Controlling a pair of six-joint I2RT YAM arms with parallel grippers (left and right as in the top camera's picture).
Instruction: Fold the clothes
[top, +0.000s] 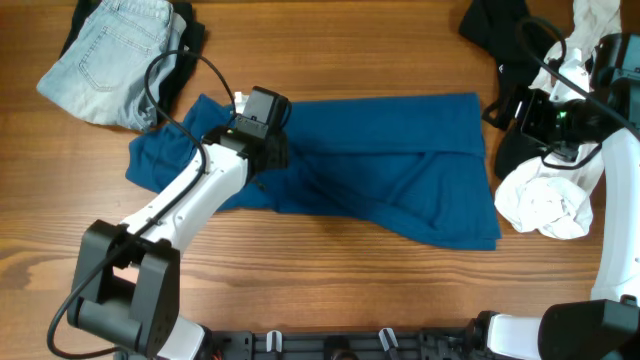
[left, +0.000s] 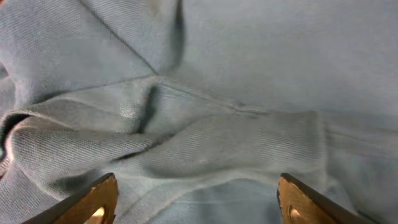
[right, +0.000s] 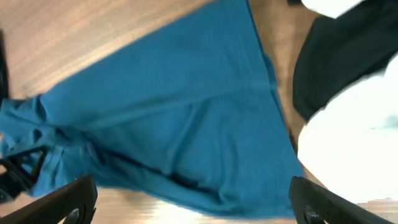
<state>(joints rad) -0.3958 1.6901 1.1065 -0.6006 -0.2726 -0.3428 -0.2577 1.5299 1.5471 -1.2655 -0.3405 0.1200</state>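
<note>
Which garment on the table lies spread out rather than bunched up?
The blue shirt in the middle; the jeans, white garment and black garment sit heaped at the edges.

Desk (top: 330, 290) bare along near edge and far-edge middle; jeans pile (top: 115, 55) blocks far-left corner, white garment (top: 545, 205) crowds right edge.

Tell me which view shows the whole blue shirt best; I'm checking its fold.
Overhead: the blue shirt spreads fully in frame, the left arm crossing one end. Right wrist shows most of it, blurred; left wrist only close-up wrinkles.
</note>
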